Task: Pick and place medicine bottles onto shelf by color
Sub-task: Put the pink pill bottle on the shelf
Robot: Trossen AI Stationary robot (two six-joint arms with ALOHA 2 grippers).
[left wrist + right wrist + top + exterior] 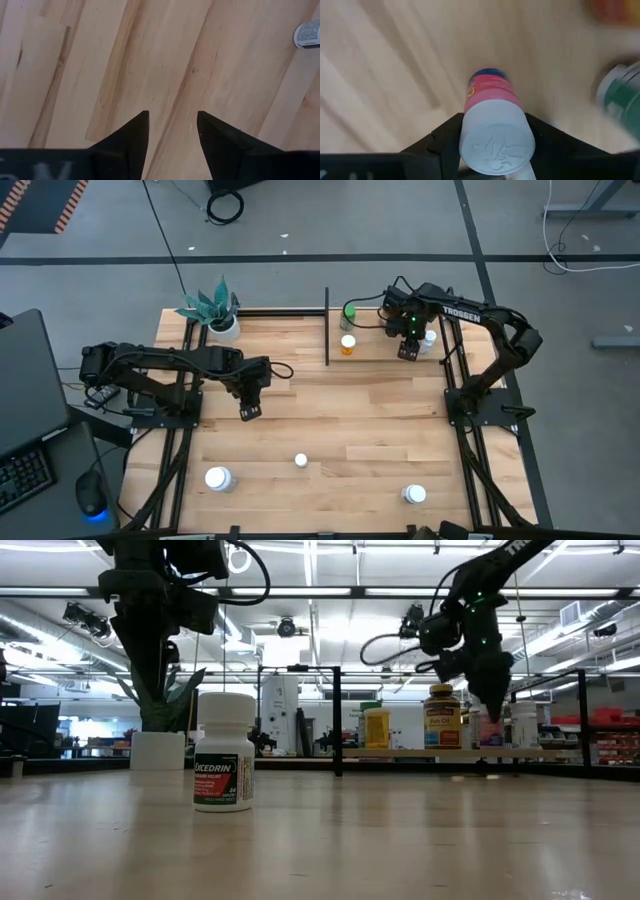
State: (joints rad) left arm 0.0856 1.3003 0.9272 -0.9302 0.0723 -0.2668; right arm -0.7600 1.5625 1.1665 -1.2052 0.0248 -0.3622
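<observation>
The pink bottle (492,107) with its white cap stands between the fingers of the right gripper (408,350), whose jaws pinch it at both sides just under the cap, over the shelf (375,348) at the far right part of the table (330,420); in the low view the same gripper (492,705) hangs low at the shelf board (450,753) with the pink bottle (490,728) mostly hidden behind it; the shelf also holds a white-capped amber bottle (347,345), a green-capped bottle (349,312) behind it toward the back rail, and a white bottle (429,338) just beside the right gripper; from table height a yellow bottle (376,727), a brown labelled bottle (442,717) and a white bottle (524,724) stand in a row on the board; three white bottles sit off the shelf on the near half of the table: one at the near left (217,477), a small one near the middle (301,461), one at the near right (414,494); the left gripper (249,410) hovers over bare wood left of centre, jaws spread with nothing between them, its fingers (132,137) well apart; a potted teal plant (215,308) stands at the far left corner.
</observation>
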